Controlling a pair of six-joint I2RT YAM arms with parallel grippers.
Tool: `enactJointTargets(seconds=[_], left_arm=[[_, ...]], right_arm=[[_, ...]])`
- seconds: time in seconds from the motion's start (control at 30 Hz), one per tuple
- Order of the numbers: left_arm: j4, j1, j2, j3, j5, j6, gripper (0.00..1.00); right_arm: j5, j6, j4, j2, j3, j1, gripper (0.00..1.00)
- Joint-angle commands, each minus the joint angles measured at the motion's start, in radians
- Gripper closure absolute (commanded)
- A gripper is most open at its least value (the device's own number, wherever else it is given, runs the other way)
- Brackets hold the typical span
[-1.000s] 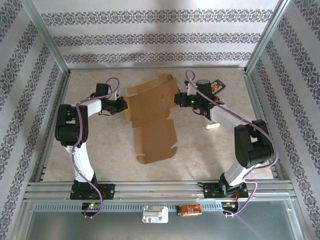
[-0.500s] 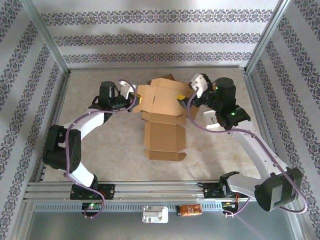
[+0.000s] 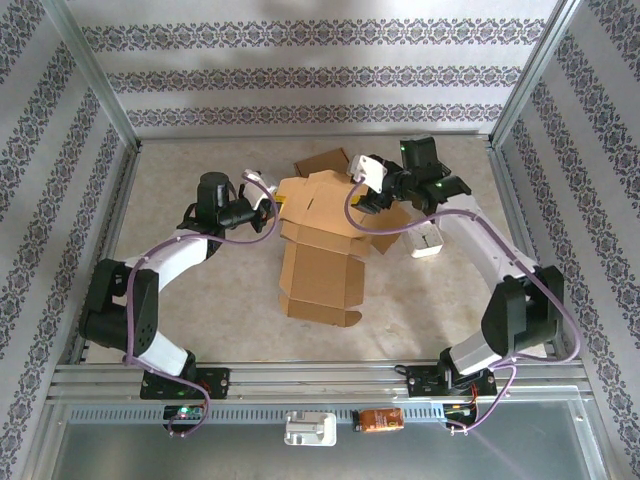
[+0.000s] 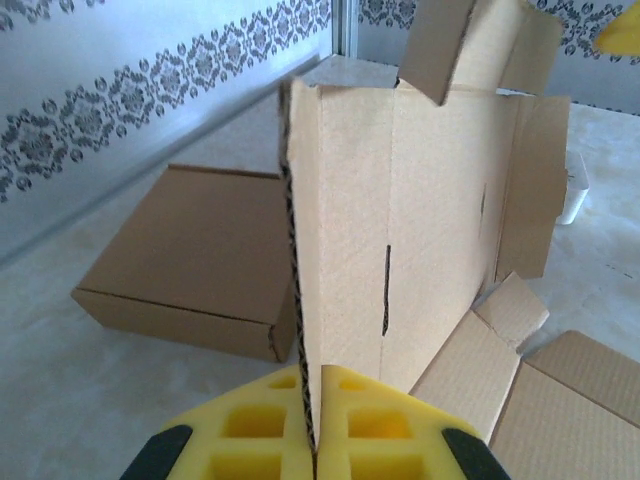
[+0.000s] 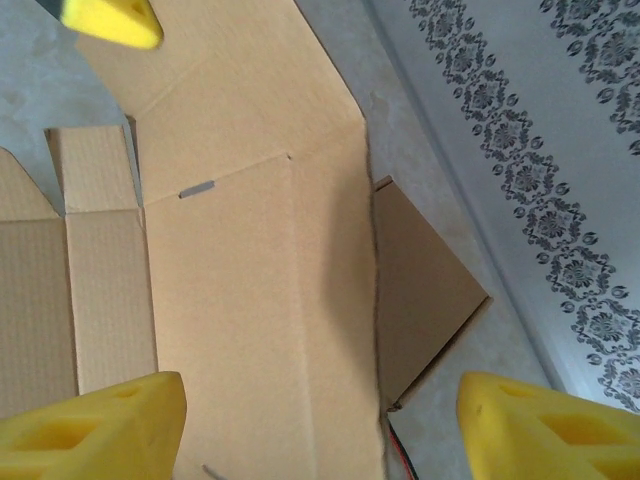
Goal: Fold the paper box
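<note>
The paper box [image 3: 322, 262] is a brown cardboard blank, partly raised in the middle of the table. My left gripper [image 3: 270, 207] is shut on the edge of its left panel [image 4: 420, 190], which stands upright between the yellow fingers [image 4: 250, 435]. The front panels still lie flat toward the arms. My right gripper [image 3: 362, 186] hovers open above the blank's back right part [image 5: 250, 300]. Its fingertips [image 5: 95, 430] stand wide apart with cardboard below and nothing gripped.
A second, closed cardboard box [image 3: 328, 160] lies behind the blank, also seen left of the raised panel [image 4: 190, 255] and under the right gripper [image 5: 420, 290]. A small white object [image 3: 428, 241] sits on the table right of the blank.
The blank went from lying flat to having its left panel lifted by the left gripper. The right gripper let go, opened and swung over the blank's back right part.
</note>
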Motion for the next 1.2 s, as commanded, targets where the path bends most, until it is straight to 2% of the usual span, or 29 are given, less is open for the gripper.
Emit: enactJointTargets(seconds=[0.0,0.03,0.1,0.3,0.33,0.37,0.4,0.47,0.5,0.57,0.63,0.7,0.77,0.83,0.93,1.03,1.17], left_arm=[[0.057,-0.011,-0.023,-0.010,0.026,0.053,1.00],[0.058,-0.011,-0.023,-0.011,0.028,0.056,1.00],[0.060,-0.012,-0.019,-0.012,0.024,0.058,1.00],[0.062,-0.015,-0.018,-0.005,-0.047,0.023,0.99],[0.075,-0.017,-0.023,-0.008,-0.076,-0.007,0.85],[0.084,-0.023,-0.033,-0.014,-0.103,-0.047,0.66],[0.083,-0.029,-0.051,-0.016,-0.130,-0.089,0.54],[0.069,-0.055,-0.105,-0.024,-0.210,-0.234,0.39],[0.041,-0.066,-0.136,-0.026,-0.247,-0.306,0.35],[-0.064,-0.084,-0.215,-0.026,-0.393,-0.523,0.33],[-0.201,-0.087,-0.292,-0.024,-0.492,-0.773,0.33],[-0.343,-0.089,-0.350,-0.025,-0.502,-0.987,0.36],[-0.363,-0.101,-0.385,-0.054,-0.427,-1.135,0.42],[-0.331,-0.130,-0.396,-0.090,-0.394,-1.261,0.45],[-0.213,-0.162,-0.363,-0.128,-0.328,-1.416,0.45],[-0.101,-0.195,-0.304,-0.137,-0.304,-1.511,0.37],[-0.006,-0.240,-0.237,-0.148,-0.334,-1.584,0.32]], right_arm=[[-0.040,-0.030,-0.024,0.056,0.055,-0.015,0.30],[-0.038,-0.033,-0.026,0.071,0.063,-0.015,0.31],[-0.037,-0.041,-0.036,0.097,0.077,-0.018,0.42],[-0.024,-0.010,-0.026,0.060,0.058,-0.009,0.91],[-0.012,-0.007,-0.013,0.042,0.043,-0.001,0.95],[0.018,-0.007,-0.006,0.026,0.032,0.012,0.96],[0.057,-0.014,-0.009,0.015,0.025,0.025,0.96],[0.165,-0.033,-0.012,-0.011,0.004,0.071,0.97],[0.207,-0.035,-0.008,-0.021,-0.010,0.088,0.97],[0.314,-0.032,0.021,-0.049,-0.052,0.144,1.00],[0.397,-0.039,0.065,-0.068,-0.105,0.187,1.00],[0.488,-0.050,0.105,-0.075,-0.153,0.234,1.00],[0.570,-0.078,0.144,-0.068,-0.203,0.276,0.98],[0.634,-0.108,0.216,-0.059,-0.261,0.309,0.98],[0.695,-0.130,0.325,-0.047,-0.330,0.334,0.97],[0.741,-0.144,0.406,-0.028,-0.376,0.356,0.94],[0.806,-0.153,0.526,-0.006,-0.444,0.388,0.92]])
